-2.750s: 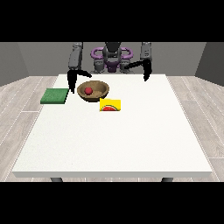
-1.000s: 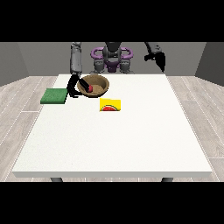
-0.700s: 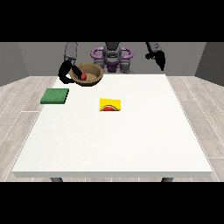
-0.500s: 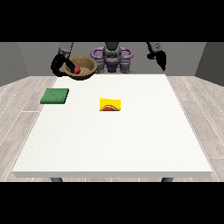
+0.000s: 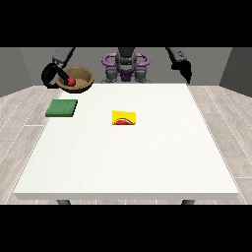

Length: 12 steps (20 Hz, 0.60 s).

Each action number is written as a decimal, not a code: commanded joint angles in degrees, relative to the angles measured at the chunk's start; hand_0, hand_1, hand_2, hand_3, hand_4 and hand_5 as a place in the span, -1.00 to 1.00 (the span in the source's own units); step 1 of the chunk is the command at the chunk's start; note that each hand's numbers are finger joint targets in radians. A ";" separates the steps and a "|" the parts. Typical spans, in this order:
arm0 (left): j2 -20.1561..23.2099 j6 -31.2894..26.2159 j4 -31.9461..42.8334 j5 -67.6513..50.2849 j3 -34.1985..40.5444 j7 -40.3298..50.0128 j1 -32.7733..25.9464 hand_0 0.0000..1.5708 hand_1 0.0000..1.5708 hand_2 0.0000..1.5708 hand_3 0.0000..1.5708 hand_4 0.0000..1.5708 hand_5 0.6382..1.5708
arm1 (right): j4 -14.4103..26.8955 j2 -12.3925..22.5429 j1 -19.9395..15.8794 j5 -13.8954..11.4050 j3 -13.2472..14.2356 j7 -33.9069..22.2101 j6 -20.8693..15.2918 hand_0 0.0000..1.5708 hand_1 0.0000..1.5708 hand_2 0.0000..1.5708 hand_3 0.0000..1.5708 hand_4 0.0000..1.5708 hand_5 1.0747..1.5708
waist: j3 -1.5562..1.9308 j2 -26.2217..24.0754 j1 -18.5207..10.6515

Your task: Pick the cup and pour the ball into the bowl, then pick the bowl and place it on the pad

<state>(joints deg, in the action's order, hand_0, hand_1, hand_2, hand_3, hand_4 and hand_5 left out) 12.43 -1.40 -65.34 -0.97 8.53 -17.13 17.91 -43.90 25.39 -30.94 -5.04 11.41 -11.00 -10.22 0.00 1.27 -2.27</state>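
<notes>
While raised above the worktop (image 5: 147, 157), the wooden bowl (image 5: 78, 78) held a red ball (image 5: 71, 81). Robot hand at the view's left (image 5: 51, 75) grasped its rim. Robot hand at the view's right (image 5: 186, 72): finger state unclear.

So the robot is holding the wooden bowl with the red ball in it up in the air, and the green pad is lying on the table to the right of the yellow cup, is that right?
Not quite. The front view shows the green pad at the view's left of the yellow cup, not the right. The rest holds: the hand at the view's left holds the wooden bowl above the table, with the red ball inside.
</notes>
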 commanded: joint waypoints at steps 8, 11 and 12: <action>21.29 -18.06 4.83 -15.60 18.83 -4.50 3.46 -1.00 -1.00 -1.00 -1.00 0.63 1.00 | 2.18 8.43 3.18 4.40 8.34 14.04 3.13 1.00 1.00 1.00 -1.00 0.04 0.99 | -0.02 11.18 -3.28; 24.85 -20.58 7.41 -16.66 20.53 -3.38 3.66 -1.00 -1.00 -1.00 -1.00 0.59 1.00 | 3.72 7.85 2.27 5.16 9.10 13.10 2.98 1.00 1.00 1.00 -1.00 0.01 0.98 | 0.01 10.84 -3.62; 26.58 -22.11 11.44 -16.95 22.04 -6.04 4.41 -1.00 -1.00 -1.00 -1.00 0.56 0.99 | 1.27 5.07 1.69 4.25 7.45 13.34 0.94 1.00 1.00 1.00 -1.00 0.01 0.98 | -0.03 11.88 -2.39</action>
<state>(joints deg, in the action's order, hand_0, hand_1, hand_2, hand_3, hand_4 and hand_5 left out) 33.49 -18.85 -59.31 -15.41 26.41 -20.67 21.49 -41.73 31.76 -28.74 -1.17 18.65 0.55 -8.36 -0.01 10.98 -5.45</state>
